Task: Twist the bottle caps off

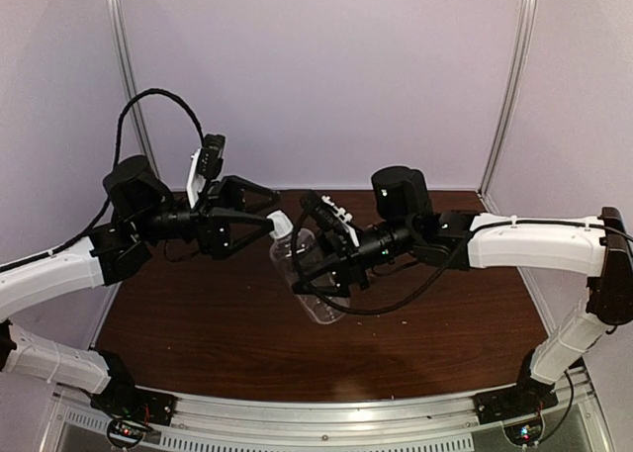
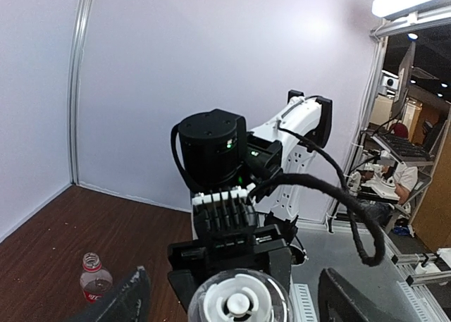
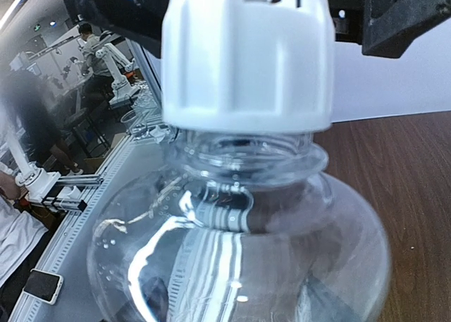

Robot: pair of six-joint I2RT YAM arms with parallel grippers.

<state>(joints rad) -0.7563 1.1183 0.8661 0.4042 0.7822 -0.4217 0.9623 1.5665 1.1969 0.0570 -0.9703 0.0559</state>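
Centrally, ridged white plastic cap (image 3: 246, 61), clear bulbous bottle (image 3: 239, 258), dark wood-grain table (image 1: 198, 323)

Both arms reach inward, mid-air. Left pincer (image 1: 273, 218) spread wide; right pincer (image 1: 315, 269) clamped on bottle (image 3: 239, 251).

Soft, even light from above; glare and blur at my wrists.
Seen from overhead, the picture is slightly grainy, the dark table (image 1: 198, 323) barely shining. A ceiling lamp (image 2: 412, 1) blows out my left wrist view's upper right. At my right wrist, white reflections streak the clear bottle (image 3: 239, 251); people (image 3: 21, 103) far left are blurred.
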